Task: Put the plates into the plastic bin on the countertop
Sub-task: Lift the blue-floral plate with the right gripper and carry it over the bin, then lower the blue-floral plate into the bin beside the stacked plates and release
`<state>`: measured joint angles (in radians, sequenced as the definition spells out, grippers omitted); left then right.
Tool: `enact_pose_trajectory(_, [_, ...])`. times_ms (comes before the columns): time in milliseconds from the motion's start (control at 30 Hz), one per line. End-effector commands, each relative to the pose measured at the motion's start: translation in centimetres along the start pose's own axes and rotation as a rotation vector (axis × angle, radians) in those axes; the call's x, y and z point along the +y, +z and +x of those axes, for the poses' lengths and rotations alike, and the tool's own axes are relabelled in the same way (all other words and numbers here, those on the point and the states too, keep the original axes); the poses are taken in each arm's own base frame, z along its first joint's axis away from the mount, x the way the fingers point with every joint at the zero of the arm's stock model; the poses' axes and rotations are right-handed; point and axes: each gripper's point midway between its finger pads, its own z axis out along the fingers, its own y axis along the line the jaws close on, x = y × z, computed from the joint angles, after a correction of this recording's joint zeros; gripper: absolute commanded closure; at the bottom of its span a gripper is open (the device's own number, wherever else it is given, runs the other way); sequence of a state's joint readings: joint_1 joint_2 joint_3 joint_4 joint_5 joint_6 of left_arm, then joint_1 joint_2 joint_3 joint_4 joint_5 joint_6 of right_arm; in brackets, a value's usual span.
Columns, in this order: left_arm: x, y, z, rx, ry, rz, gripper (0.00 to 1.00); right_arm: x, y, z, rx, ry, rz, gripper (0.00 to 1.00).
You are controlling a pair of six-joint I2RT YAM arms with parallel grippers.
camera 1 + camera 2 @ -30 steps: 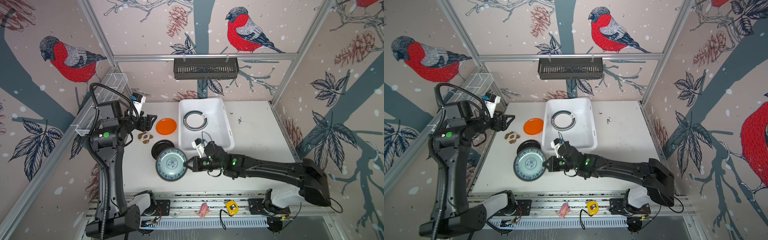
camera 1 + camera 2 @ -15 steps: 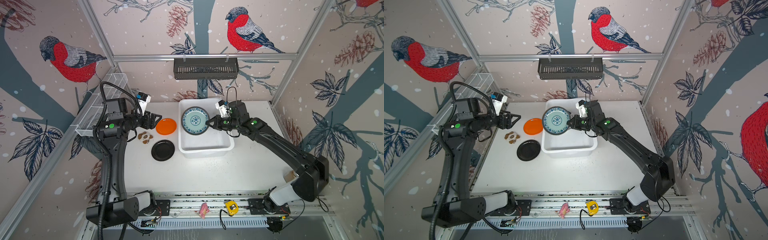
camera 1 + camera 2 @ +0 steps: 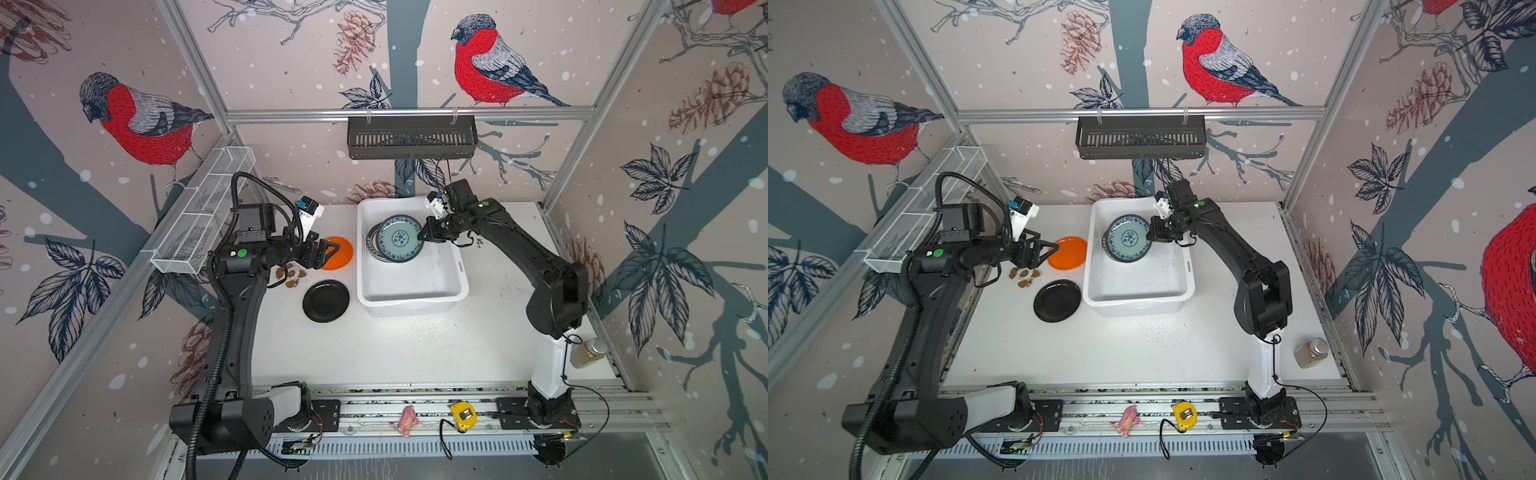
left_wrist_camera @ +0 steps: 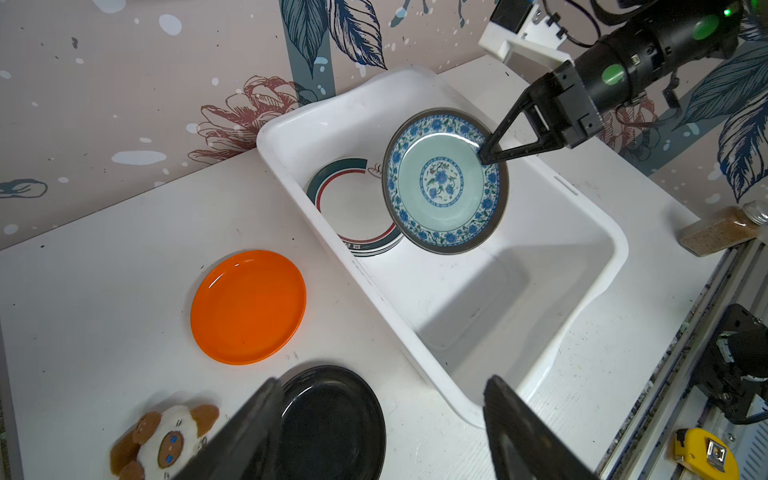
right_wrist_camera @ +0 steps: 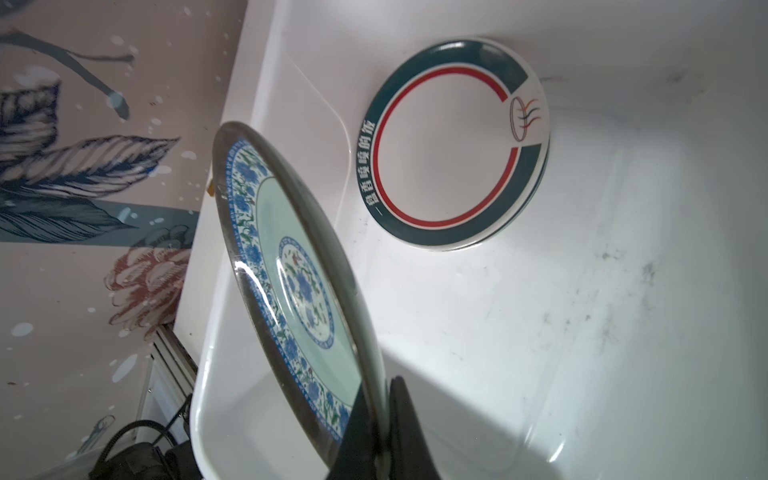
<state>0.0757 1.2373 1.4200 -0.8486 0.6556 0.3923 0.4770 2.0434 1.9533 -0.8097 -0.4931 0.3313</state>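
My right gripper is shut on the rim of the teal floral plate. It holds the plate tilted above the far half of the plastic bin. White plates with dark rim bands lie stacked in the bin beneath it. On the countertop, left of the bin, lie the orange plate and the black plate. My left gripper hangs open and empty over the orange plate's left edge.
A small plush toy lies left of the black plate. A black slotted basket hangs on the back rail and a wire-mesh tray on the left rail. A jar stands at the front right; a tape measure lies on the front rail.
My right gripper carried the teal floral plate from the table's front, beside the black plate, back over the bin. The left gripper shifted slightly right towards the orange plate.
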Motion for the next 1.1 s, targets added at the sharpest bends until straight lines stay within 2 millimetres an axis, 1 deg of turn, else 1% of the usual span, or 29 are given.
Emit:
enact_pose_trajectory(0, [-0.4,0.0,-0.5,-0.028,0.045,0.019,0.24,-0.8,1.2,2.0,0.12,-0.041,0.012,0.96])
enact_pose_trajectory(100, [-0.6,0.0,-0.3,-0.021,0.049,0.029,0.24,-1.1,2.1,2.1,0.151,-0.047,0.014,0.95])
enact_pose_trajectory(233, [-0.6,0.4,0.1,-0.002,0.051,0.05,0.24,-1.7,3.3,2.8,0.197,-0.05,0.023,0.95])
enact_pose_trajectory(300, [-0.6,0.7,0.4,0.008,0.051,0.062,0.24,-2.0,4.2,3.7,0.232,-0.054,0.03,0.95])
enact_pose_trajectory(433, [-0.6,0.9,0.4,0.005,0.058,0.072,0.24,-2.5,5.0,5.1,0.272,-0.052,0.043,0.94])
enact_pose_trajectory(567, [-1.0,0.8,0.2,-0.009,0.059,0.09,0.24,-2.4,5.7,6.3,0.307,-0.065,0.047,0.94])
enact_pose_trajectory(700, [-1.1,0.8,0.0,-0.019,0.062,0.093,0.24,-2.6,6.7,7.3,0.339,-0.068,0.049,0.94])
enact_pose_trajectory(833, [-1.2,0.6,-0.3,-0.03,0.072,0.089,0.24,-2.3,7.5,7.8,0.354,-0.083,0.054,0.94])
enact_pose_trajectory(1067, [-1.5,0.6,-0.5,-0.043,0.068,0.098,0.24,-2.4,8.7,8.5,0.378,-0.083,0.052,0.93])
